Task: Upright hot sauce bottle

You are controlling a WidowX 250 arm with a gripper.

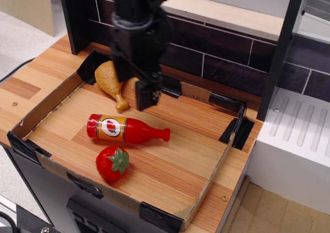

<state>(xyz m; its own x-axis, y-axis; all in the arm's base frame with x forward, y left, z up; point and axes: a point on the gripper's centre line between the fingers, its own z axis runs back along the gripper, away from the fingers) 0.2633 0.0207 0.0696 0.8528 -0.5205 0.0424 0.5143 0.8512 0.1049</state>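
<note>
The hot sauce bottle [125, 130] lies flat on its side in the middle of the cardboard tray [56, 96] on the desk [31, 70], cap pointing right. The gripper [146, 93] hangs just above and behind it, upper centre of the frame; its jaws are spread wide. A strawberry [113, 163] sits just below the bottle, a chicken drumstick [111, 81] upper left.
</note>
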